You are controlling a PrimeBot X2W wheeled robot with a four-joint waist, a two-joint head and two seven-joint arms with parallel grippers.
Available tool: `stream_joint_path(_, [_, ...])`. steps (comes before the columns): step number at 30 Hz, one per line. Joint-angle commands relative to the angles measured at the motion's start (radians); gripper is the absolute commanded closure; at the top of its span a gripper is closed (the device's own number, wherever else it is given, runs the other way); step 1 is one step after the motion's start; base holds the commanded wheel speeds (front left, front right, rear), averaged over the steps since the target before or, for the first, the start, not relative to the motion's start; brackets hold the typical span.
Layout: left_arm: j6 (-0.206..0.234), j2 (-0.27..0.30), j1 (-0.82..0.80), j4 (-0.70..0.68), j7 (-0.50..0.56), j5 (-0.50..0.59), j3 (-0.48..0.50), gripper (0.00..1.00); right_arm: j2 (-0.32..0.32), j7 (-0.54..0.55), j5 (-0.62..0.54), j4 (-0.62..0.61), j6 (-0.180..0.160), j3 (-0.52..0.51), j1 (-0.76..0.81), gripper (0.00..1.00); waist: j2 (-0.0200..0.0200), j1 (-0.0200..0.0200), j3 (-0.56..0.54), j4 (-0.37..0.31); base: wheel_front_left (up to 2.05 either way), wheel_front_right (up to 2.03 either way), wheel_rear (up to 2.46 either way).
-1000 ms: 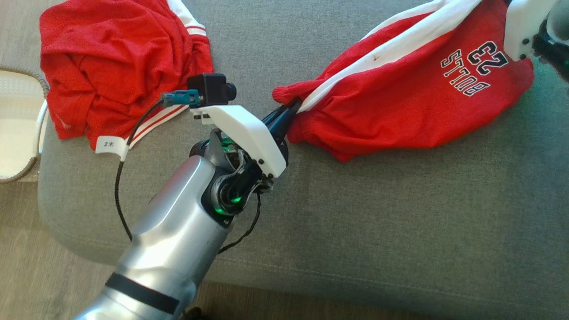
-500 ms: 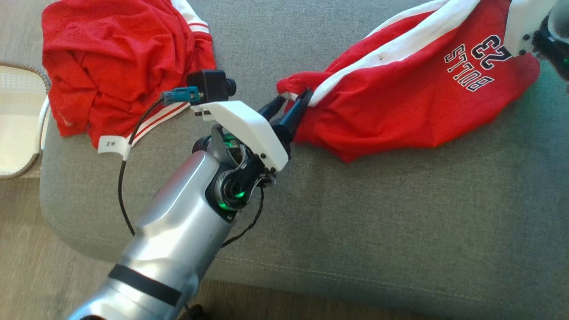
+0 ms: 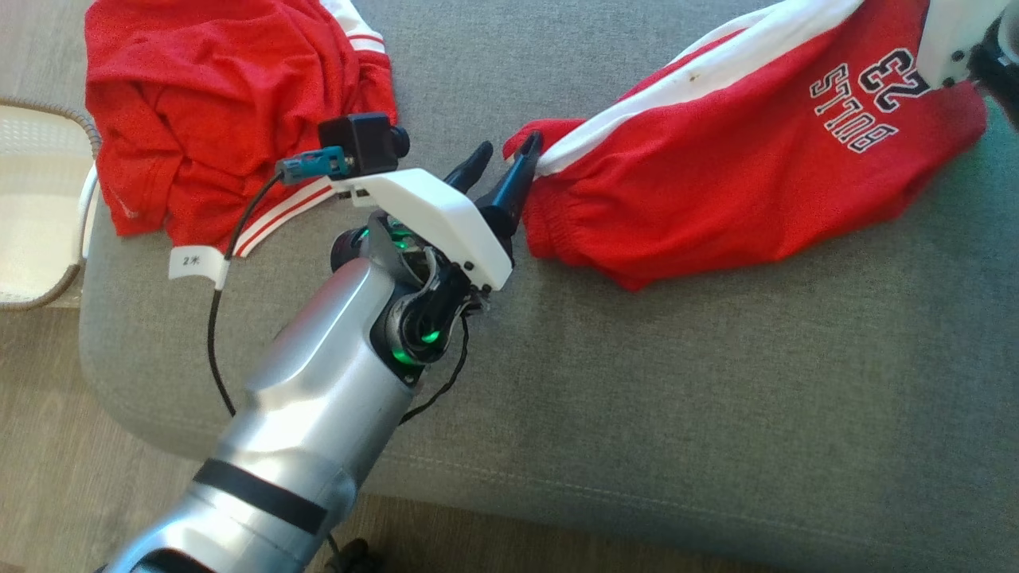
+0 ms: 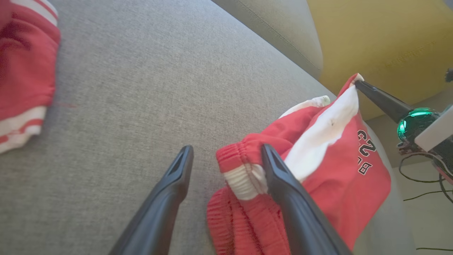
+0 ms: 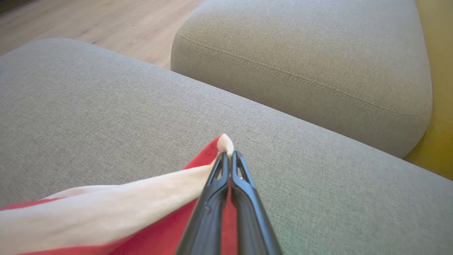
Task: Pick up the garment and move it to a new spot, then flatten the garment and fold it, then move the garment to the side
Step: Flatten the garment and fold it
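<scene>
The right wrist view shows the right gripper [image 5: 230, 157] pinching the shorts [image 5: 106, 209] (left gripper [image 4: 226, 148] spread wide, empty).

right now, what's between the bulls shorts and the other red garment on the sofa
In the head view, the open left gripper sits between the Bulls shorts and the other red garment; otherwise only bare grey cushion.

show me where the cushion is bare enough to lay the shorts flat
Widest bare patch: the grey cushion below the Bulls shorts, right of the left arm. A narrow gap between the shorts and the other red garment is crowded by the left fingers.
</scene>
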Motion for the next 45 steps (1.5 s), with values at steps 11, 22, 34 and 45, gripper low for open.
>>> stream_joint_path(11, [0.016,0.017,-0.053,0.035,-0.061,-0.002,0.016,0.0,0.03,-0.008,0.031,0.04,-0.001,0.03,-0.022,0.0,0.0,0.0,0.002,0.006,0.0,0.0,0.0])
stream_joint_path(22, [0.04,0.04,-0.068,0.076,-0.249,0.12,-0.012,0.0,0.037,-0.093,0.028,0.124,-0.001,0.005,0.014,0.0,0.0,0.0,-0.094,-0.036,0.0,0.0,0.0])
stream_joint_path(34, [0.141,0.129,0.16,-0.113,-0.291,0.397,0.15,0.0,0.041,-0.283,-0.02,-0.083,-0.001,-0.11,0.251,0.0,0.0,0.0,-0.317,-0.153,0.0,0.0,0.0])
stream_joint_path(45, [0.187,0.166,0.527,-0.276,-0.291,0.67,0.276,0.0,0.155,-0.284,-0.355,-0.576,-0.001,-0.536,0.774,0.0,0.0,0.0,-0.457,-0.256,0.0,0.0,0.0])
